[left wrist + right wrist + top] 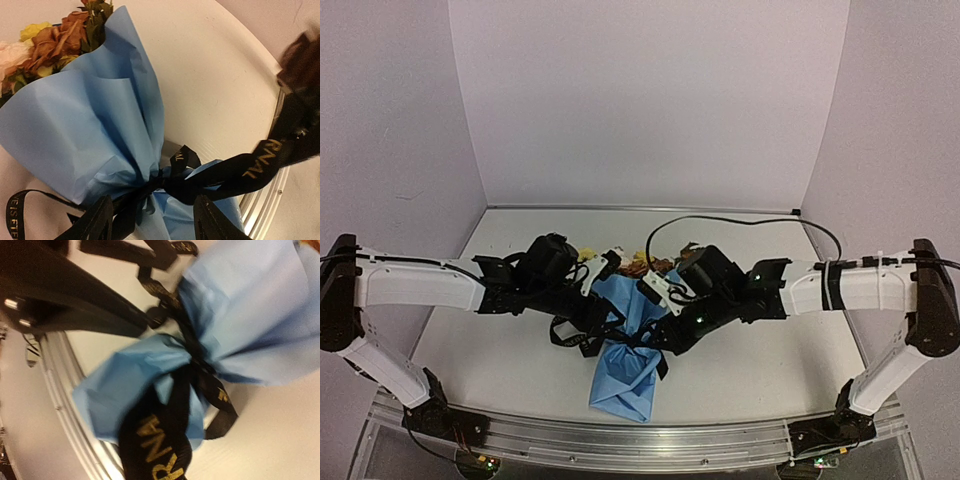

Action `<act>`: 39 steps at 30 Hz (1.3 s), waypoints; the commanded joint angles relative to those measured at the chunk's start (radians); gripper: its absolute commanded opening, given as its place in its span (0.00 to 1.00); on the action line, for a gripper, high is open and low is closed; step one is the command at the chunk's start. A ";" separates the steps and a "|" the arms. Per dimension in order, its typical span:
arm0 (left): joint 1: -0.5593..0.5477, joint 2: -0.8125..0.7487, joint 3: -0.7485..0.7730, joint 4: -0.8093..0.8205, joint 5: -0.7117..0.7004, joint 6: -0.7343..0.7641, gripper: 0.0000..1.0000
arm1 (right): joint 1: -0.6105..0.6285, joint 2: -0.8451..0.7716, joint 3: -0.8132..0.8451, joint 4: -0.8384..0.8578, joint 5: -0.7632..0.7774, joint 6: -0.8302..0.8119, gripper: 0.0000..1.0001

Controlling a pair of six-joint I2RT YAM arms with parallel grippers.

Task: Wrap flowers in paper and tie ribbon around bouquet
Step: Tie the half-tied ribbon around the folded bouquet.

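Observation:
The bouquet lies mid-table: yellow, pink and orange-brown flowers (47,42) stick out of a light blue paper (85,130) cone (623,355). A black ribbon (167,182) with gold lettering is knotted round the cone's pinched neck. My left gripper (156,220) is open, its fingers (97,222) standing either side of the knot, and a ribbon tail passes close by the left one. From the knot a taut ribbon end (160,440) runs into my right gripper (667,335), which is shut on it. The ribbon hides that gripper's fingers in the right wrist view.
The table's metal front rail (640,445) runs just beyond the cone's tail end. A loose ribbon loop (15,212) lies on the white table (770,360) to the left. A black cable (740,222) arcs over the back of the table.

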 commanded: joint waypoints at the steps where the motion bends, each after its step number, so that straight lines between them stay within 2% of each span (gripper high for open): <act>1: 0.037 -0.074 -0.058 0.121 -0.054 -0.118 0.57 | 0.052 0.081 0.156 -0.131 -0.118 0.029 0.00; 6: 0.058 -0.039 -0.023 0.133 -0.005 -0.133 0.58 | 0.064 0.157 0.178 -0.117 -0.121 0.063 0.02; 10: 0.065 -0.006 -0.024 0.169 0.053 -0.127 0.55 | 0.071 0.157 0.172 -0.087 -0.148 0.073 0.12; 16: 0.068 0.004 -0.034 0.203 0.194 -0.068 0.54 | 0.073 0.079 0.132 -0.107 -0.245 0.036 0.36; 19: 0.068 0.029 -0.010 0.201 0.263 -0.038 0.54 | 0.076 0.056 0.142 -0.146 -0.299 0.003 0.42; 23: 0.068 0.086 0.049 0.181 0.355 0.001 0.55 | 0.080 0.046 0.169 -0.181 -0.328 -0.004 0.41; 31: 0.045 0.190 0.172 0.081 0.499 0.061 0.55 | 0.071 -0.066 0.110 -0.293 -0.244 -0.128 0.45; 35: 0.030 0.229 0.211 0.019 0.522 0.081 0.50 | 0.019 -0.093 0.067 -0.291 -0.182 -0.115 0.44; 39: 0.031 0.230 0.217 -0.030 0.497 0.069 0.41 | -0.008 -0.082 0.014 -0.207 -0.208 -0.131 0.40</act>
